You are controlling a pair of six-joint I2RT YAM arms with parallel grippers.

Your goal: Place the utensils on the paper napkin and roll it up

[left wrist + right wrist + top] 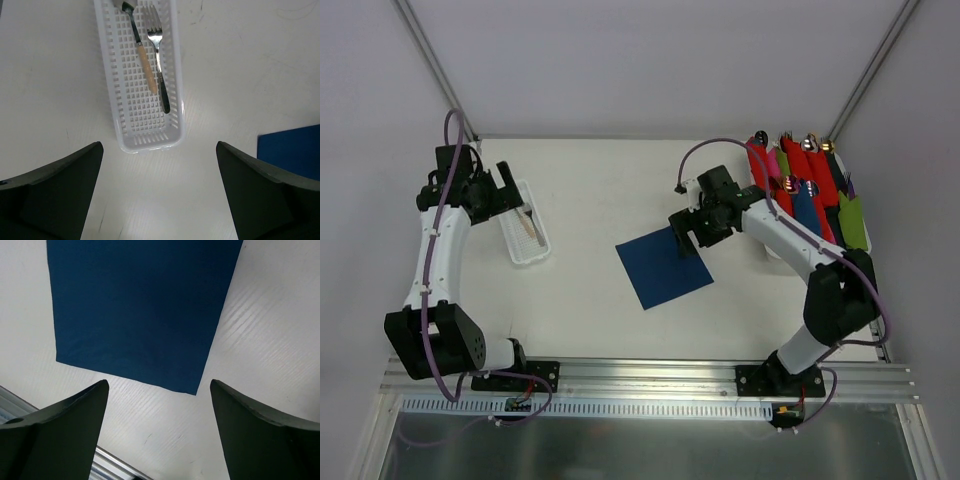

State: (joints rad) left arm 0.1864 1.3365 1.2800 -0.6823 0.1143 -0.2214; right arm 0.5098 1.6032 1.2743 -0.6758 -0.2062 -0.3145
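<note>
Reaching for the utensils (147, 70), top centre.
Left gripper (159, 150) and right gripper (159, 387) gape empty.

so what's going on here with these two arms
Nothing is held yet. The left tool hangs open near a white basket where the two utensils lie. The right tool, also open, hovers over the navy napkin, spread flat and bare. Finished coloured rolls lie off to the right.

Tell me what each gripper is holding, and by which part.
Nothing is held. The left gripper is open near the basket, the right gripper open over the paper napkin.
</note>
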